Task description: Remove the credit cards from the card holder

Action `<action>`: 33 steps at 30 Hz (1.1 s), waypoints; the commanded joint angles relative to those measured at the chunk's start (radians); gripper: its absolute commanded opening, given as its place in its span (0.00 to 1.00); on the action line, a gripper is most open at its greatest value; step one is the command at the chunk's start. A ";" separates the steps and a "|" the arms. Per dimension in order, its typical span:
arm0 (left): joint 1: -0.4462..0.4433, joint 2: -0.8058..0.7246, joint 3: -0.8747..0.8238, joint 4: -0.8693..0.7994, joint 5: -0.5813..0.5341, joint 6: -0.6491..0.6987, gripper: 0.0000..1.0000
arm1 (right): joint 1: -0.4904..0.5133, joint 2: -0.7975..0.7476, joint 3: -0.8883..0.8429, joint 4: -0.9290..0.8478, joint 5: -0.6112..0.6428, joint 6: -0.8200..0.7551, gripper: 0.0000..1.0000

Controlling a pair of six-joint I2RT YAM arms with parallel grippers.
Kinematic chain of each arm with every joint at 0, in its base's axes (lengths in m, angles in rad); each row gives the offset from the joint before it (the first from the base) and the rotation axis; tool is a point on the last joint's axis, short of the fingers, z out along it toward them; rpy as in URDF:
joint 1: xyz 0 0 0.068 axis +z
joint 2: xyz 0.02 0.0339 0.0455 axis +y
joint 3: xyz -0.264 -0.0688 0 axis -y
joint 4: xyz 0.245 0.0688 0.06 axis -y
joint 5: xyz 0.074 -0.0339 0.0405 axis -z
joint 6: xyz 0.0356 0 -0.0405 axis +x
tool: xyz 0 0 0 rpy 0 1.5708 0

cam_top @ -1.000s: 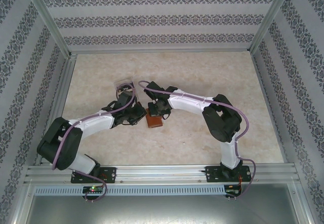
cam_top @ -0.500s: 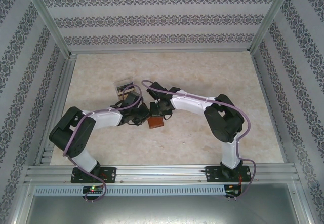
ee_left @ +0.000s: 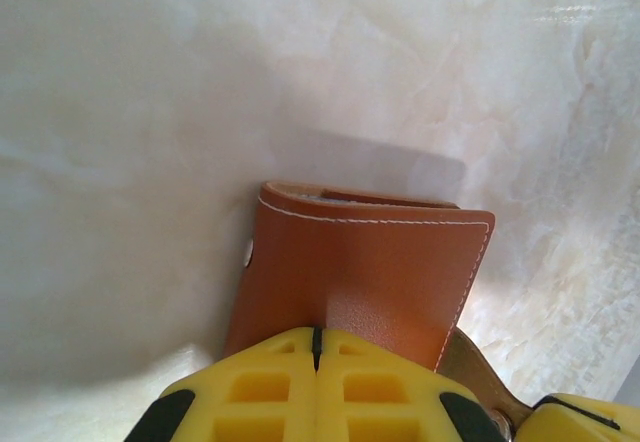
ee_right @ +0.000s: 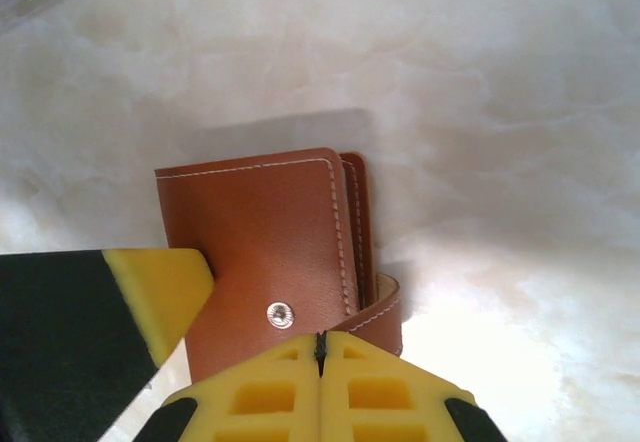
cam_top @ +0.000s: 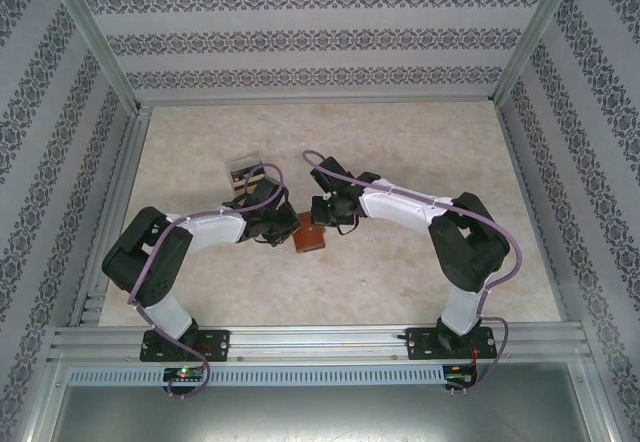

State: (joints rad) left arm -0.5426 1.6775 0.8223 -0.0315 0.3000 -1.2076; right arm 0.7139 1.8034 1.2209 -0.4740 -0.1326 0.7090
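**Unsnapped before prying**

Our left gripper [ee_left: 316, 337] and right gripper [ee_right: 320, 340], each with pads pressed together, sit at the closed card holder [ee_left: 370, 262], which lies on the table [ee_left: 150, 112] between them. The snap strap [ee_right: 375, 307] is already free.

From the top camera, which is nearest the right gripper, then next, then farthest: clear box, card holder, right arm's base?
1. card holder, close by the right gripper.
2. clear box, off to the left.
3. right arm's base, at the near edge.
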 commanded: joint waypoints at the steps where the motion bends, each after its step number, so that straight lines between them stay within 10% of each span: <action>1: -0.007 0.040 -0.009 -0.171 -0.078 0.041 0.00 | -0.022 -0.066 -0.035 0.000 -0.004 0.004 0.00; 7: -0.006 -0.066 0.094 -0.294 -0.139 0.158 0.05 | -0.030 -0.110 -0.042 0.041 -0.088 -0.017 0.00; 12: 0.012 -0.191 0.175 -0.434 -0.230 0.255 0.58 | 0.008 -0.093 0.012 0.059 -0.140 0.002 0.00; 33: 0.091 -0.446 0.090 -0.518 -0.241 0.354 0.80 | 0.008 -0.124 -0.013 0.061 -0.116 0.023 0.00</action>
State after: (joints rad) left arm -0.4576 1.2659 0.9367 -0.5457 0.0456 -0.8810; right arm 0.7338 1.7191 1.2415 -0.4030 -0.2760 0.7311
